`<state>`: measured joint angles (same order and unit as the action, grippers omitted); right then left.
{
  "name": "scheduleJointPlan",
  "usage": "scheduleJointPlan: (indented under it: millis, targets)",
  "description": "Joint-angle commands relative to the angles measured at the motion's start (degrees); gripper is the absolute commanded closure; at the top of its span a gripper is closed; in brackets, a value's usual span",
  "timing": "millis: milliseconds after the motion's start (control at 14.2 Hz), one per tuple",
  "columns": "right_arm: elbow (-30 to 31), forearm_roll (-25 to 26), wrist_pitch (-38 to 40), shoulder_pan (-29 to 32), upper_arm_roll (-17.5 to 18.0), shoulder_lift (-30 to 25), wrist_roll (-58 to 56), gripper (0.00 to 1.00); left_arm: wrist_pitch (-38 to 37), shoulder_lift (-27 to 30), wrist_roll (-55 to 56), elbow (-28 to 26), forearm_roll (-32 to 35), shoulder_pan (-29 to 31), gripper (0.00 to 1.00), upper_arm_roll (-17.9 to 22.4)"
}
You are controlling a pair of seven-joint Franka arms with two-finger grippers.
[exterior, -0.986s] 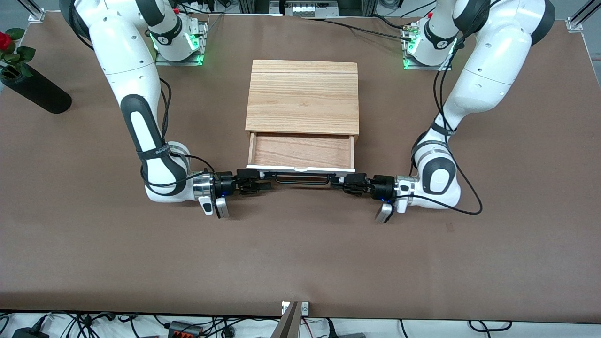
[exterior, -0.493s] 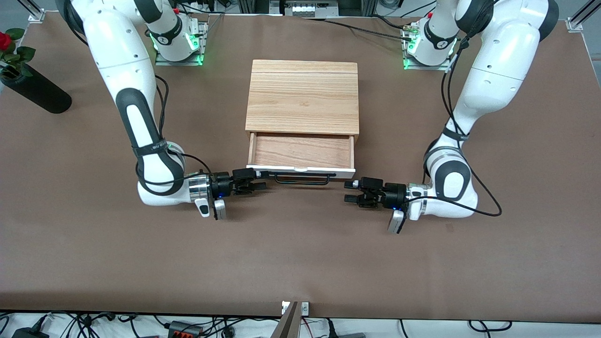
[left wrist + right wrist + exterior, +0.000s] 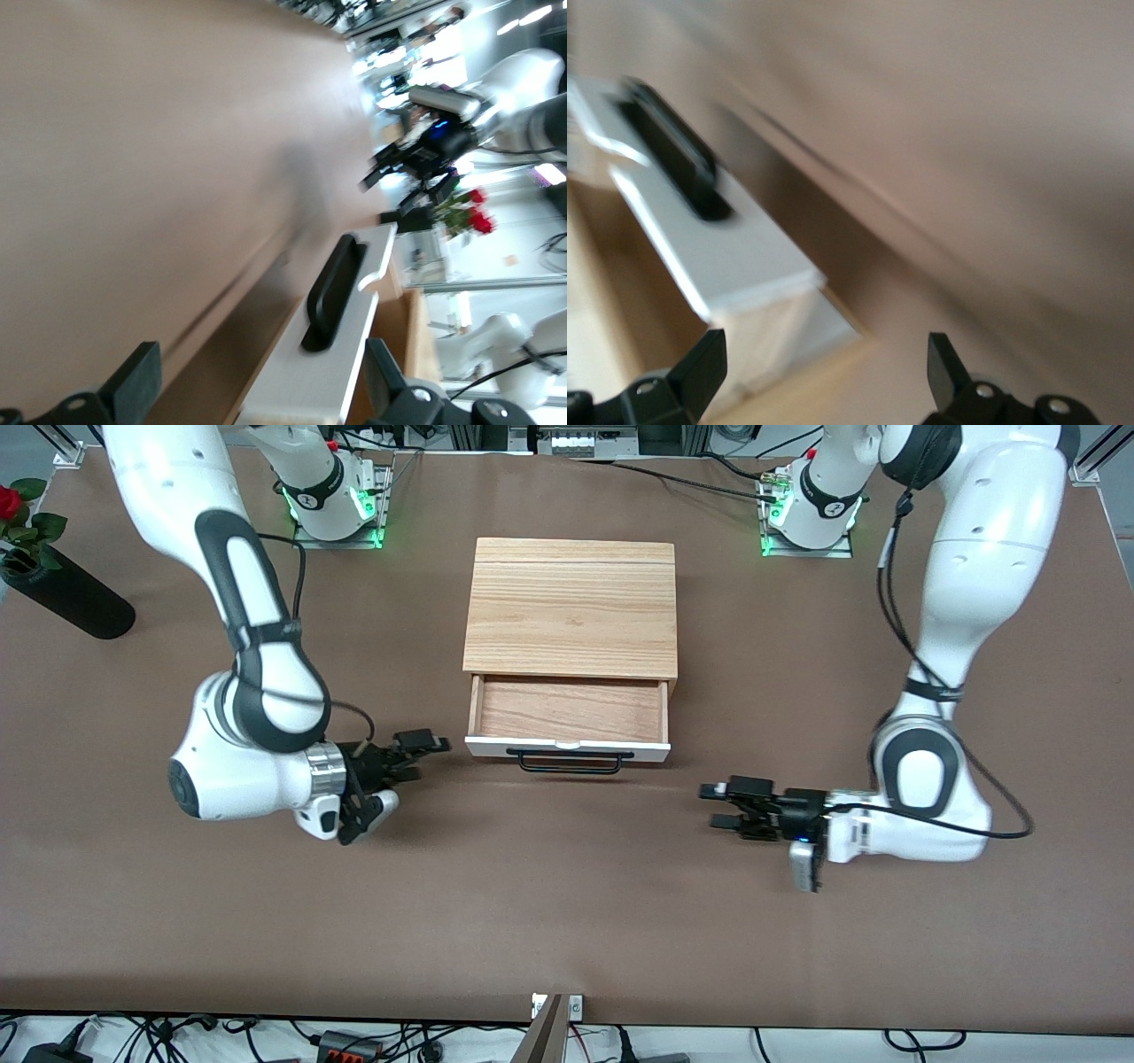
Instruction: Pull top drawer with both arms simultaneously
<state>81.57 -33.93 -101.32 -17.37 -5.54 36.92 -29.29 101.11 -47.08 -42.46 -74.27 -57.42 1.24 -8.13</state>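
Note:
The top drawer (image 3: 567, 710) is pulled out of the wooden box (image 3: 571, 607), showing its light wood inside. Its white front panel (image 3: 651, 751) carries the black bar handle (image 3: 569, 763). My right gripper (image 3: 420, 756) is open and empty, beside the drawer front toward the right arm's end of the table. My left gripper (image 3: 719, 806) is open and empty, off the drawer's corner toward the left arm's end. The left wrist view shows the white panel (image 3: 323, 376) and handle (image 3: 333, 290) ahead of my open left gripper (image 3: 261, 391). The right wrist view shows the panel (image 3: 718, 257) and handle (image 3: 669, 155) ahead of my open right gripper (image 3: 822, 365).
A black vase (image 3: 66, 593) with a red rose (image 3: 9, 500) lies at the table's edge on the right arm's end. The brown table (image 3: 567, 921) stretches wide on the side nearer the front camera. The right arm's gripper (image 3: 416, 159) shows in the left wrist view.
Both grippers let go of the handle's ends and drew away from the drawer, each toward its own arm's end of the table. The drawer has stayed pulled out.

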Motion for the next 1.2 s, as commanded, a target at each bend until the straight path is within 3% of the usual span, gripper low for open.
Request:
scheduleJointPlan:
  millis: [0, 141, 282, 563, 775, 915, 1127]
  targets:
    - [0.61, 16.64, 4.88, -0.21, -0.79, -5.0, 5.45, 0.0, -1.17, 6.28, 5.26, -0.61, 10.52, 0.25, 0.0, 0.31]
    - [0.08, 27.03, 7.97, -0.74, -0.97, -8.86, 6.87, 0.0, -4.49, 10.32, 11.13, -0.53, 19.84, 0.69, 0.0, 0.22]
    - [0.08, 32.94, 10.26, -0.56, -1.06, -12.64, 8.8, 0.0, -7.41, 13.84, 15.46, -0.44, 26.98, 1.13, 0.0, 0.31]
    - [-3.51, 38.85, 20.51, -0.47, -4.3, -18.1, 9.16, 0.0, -9.86, 19.82, 22.04, -0.52, 40.43, 1.22, 0.0, 0.22]
    - [-7.66, 38.95, 26.35, 0.83, -5.1, -20.29, 10.04, 0.0, -13.83, 23.07, 34.68, -0.35, 47.81, 1.22, 0.0, 0.13]
    - [-1.8, 38.85, 24.96, 6.0, -1.35, -25.29, 11.96, 0.0, -14.01, 26.5, 43.91, -0.79, 53.43, 1.39, 0.0, 0.13]
    - [11.27, 38.42, 17.16, 17.25, 8.85, -34.07, 22.13, 0.0, -14.1, 29.84, 46.59, -0.88, 58.38, 1.4, 0.0, 0.13]
